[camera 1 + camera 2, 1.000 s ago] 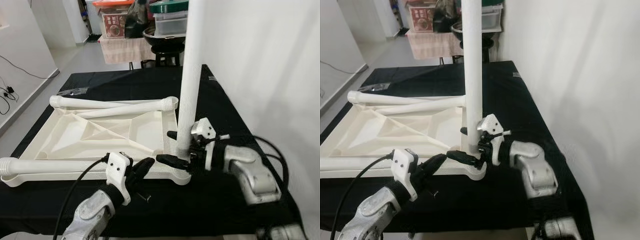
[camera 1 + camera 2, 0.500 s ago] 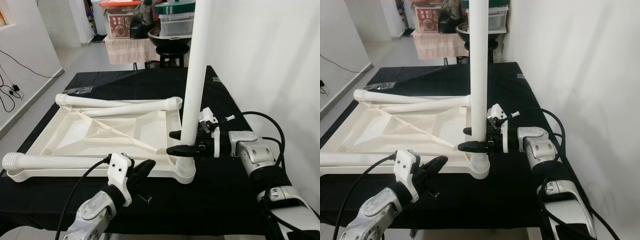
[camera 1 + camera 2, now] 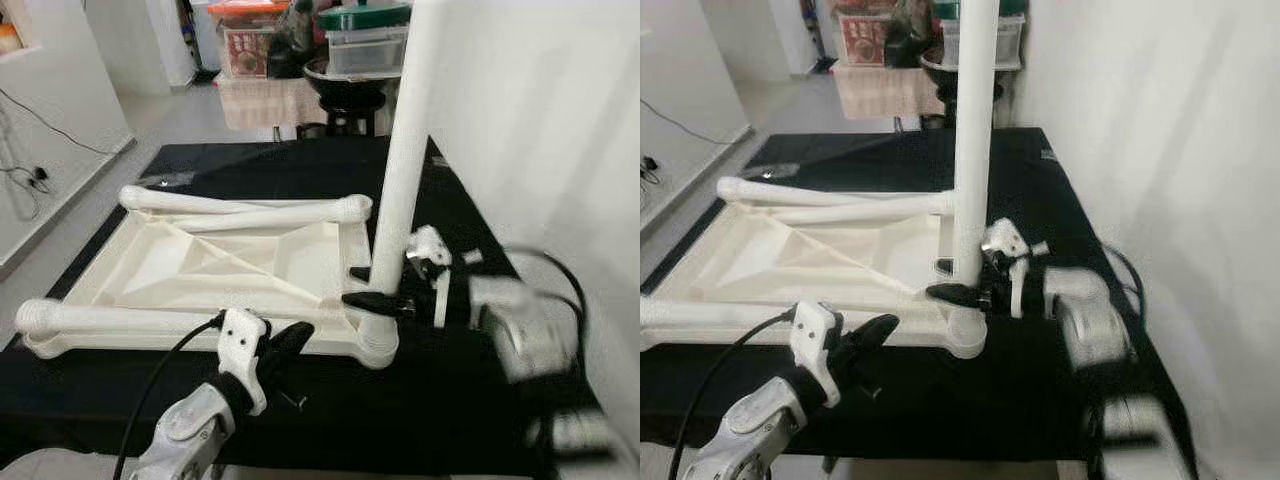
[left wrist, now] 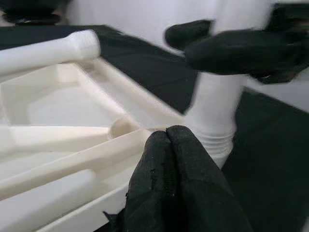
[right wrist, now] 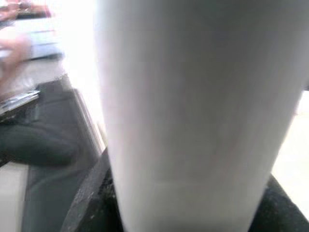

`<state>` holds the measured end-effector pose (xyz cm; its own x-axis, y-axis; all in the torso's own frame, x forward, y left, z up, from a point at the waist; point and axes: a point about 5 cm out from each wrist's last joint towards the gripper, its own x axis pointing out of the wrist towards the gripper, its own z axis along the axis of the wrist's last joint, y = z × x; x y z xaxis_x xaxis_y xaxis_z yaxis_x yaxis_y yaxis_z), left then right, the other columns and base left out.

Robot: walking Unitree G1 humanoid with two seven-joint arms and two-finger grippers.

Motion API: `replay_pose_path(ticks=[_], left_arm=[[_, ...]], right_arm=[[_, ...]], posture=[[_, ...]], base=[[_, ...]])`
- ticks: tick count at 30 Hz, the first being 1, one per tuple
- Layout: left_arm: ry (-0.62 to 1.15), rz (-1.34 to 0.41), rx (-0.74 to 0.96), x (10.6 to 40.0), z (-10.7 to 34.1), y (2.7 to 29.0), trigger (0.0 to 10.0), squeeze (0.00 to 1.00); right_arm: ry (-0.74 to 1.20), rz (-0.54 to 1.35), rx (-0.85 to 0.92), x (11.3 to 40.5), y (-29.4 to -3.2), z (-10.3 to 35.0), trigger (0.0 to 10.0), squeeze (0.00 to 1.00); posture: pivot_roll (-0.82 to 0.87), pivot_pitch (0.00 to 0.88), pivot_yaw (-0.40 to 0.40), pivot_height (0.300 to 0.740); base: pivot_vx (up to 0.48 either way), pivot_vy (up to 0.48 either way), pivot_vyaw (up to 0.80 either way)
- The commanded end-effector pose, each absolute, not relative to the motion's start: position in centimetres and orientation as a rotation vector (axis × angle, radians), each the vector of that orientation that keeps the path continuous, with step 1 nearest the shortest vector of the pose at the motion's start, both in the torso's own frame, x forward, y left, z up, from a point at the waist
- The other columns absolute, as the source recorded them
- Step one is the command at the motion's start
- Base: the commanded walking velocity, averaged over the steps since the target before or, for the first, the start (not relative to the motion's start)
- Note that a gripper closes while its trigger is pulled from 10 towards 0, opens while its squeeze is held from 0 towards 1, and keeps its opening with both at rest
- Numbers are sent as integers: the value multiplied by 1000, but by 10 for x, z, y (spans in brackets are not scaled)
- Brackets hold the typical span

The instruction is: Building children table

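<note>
at tabletop (image 3: 230, 265) corner, right gripper (image 3: 368, 287) still clamps upright leg (image 3: 405, 170); view shifted.

black cloth-covered table (image 3: 300, 165) beside a white wall. on it, upturned white tabletop (image 3: 210, 270), ribbed underside up, near the front edge. clear plastic bag (image 3: 165, 181) toward the far left corner.

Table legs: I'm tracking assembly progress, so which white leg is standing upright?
The upright leg at the tabletop's near right corner, gripped by the right gripper; the three others lie flat.
</note>
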<state>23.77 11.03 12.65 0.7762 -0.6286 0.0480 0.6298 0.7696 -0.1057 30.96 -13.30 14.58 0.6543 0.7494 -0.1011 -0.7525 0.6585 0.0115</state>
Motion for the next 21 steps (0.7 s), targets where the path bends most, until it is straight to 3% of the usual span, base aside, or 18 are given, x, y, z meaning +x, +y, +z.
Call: replay_pose_path(ticks=[1, 3, 10, 11, 12, 13, 21], left_arm=[[-2, -686, -122, 238, 127, 115, 10000, 0], [-1, -688, -124, 239, 127, 116, 10000, 0], [14, -729, -123, 243, 126, 114, 10000, 0], [7, -697, -130, 243, 126, 116, 10000, 0], [7, -697, -130, 243, 126, 116, 10000, 0], [5, -690, -133, 243, 126, 116, 10000, 0], [13, -712, -137, 244, 124, 113, 10000, 0]], right_arm=[[197, 652, -31, 293, -116, 126, 0, 0], [158, 657, -84, 282, -103, 130, 0, 0], [212, 663, -48, 297, -106, 121, 0, 0], [207, 670, -29, 298, -106, 122, 10000, 0], [207, 670, -29, 298, -106, 122, 10000, 0], [206, 730, 25, 296, -105, 126, 10000, 1000], [137, 990, 37, 291, -101, 152, 10000, 1000]], posture=[[-81, 0, 44, 740], [-89, 0, 49, 740], [-70, 0, 33, 740], [-74, 0, 39, 740], [-74, 0, 39, 740], [-74, 0, 39, 740], [-70, 0, 36, 740]], base=[[0, 0, 0], [0, 0, 0], [0, 0, 0], [0, 0, 0], [0, 0, 0], [0, 0, 0], [0, 0, 0]])
